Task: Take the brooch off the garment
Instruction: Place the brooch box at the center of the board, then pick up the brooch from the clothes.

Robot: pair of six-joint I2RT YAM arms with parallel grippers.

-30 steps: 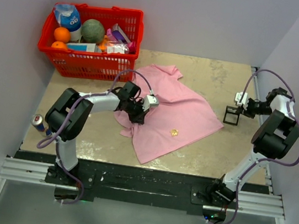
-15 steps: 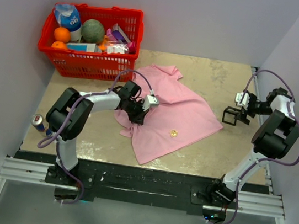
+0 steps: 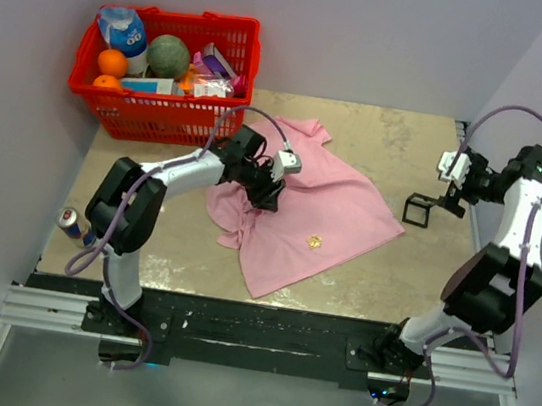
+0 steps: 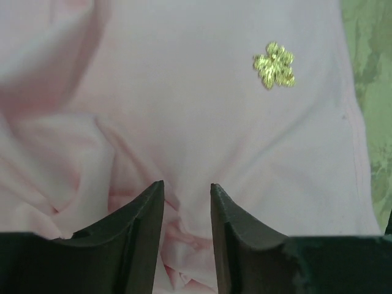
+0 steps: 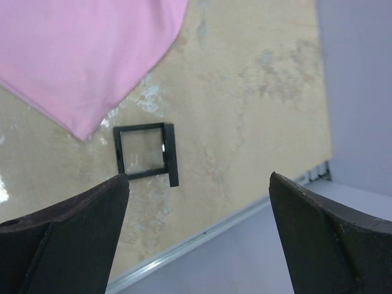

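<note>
Brooch (image 4: 275,64) on garment (image 4: 202,116)

A: What carries the load here?

B: We record one table (image 3: 381,138), mottled beige, the only bearing surface in view.

A: And directly on it?

B: We find four items. The garment (image 3: 331,206) lies spread under the left gripper (image 4: 187,187), its cloth reaching toward the right gripper (image 5: 199,177). A small black square frame (image 5: 146,152) sits just ahead of the right gripper, near the garment's corner but apart from it. A red basket (image 3: 166,126) stands beyond the left gripper, to its left. A drink can (image 3: 70,223) rests well behind that gripper, at the table's left edge.
</note>
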